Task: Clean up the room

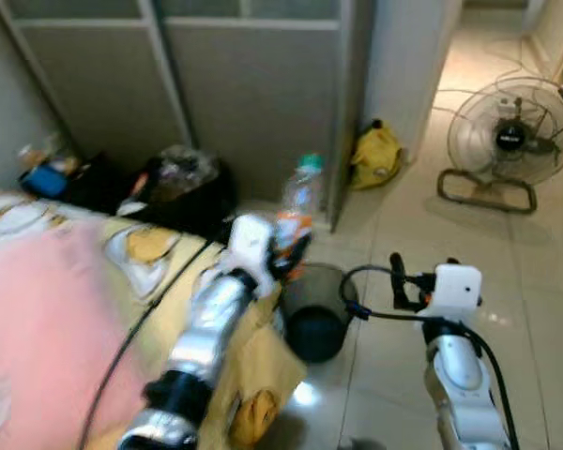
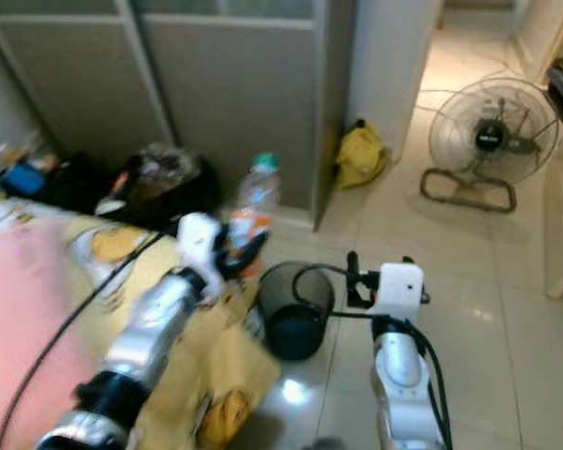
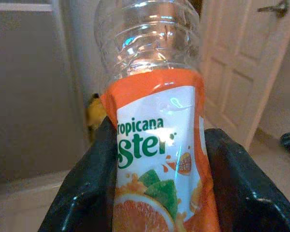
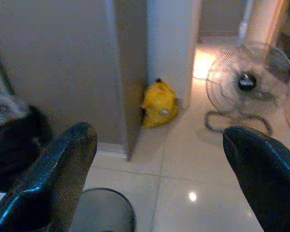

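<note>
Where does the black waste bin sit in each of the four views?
Left eye view: waste bin low centre, below the held bottle.
Right eye view: bin centre.
Left wrist view: not in it.
Right wrist view: bin rim at bottom edge.
Shared landmark: yellow bag.

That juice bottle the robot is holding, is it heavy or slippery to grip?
Probably light: the bottle looks clear and empty above its orange label. Its thin ribbed plastic would likely dent under the left gripper. The glossy label may be somewhat slippery.
</note>
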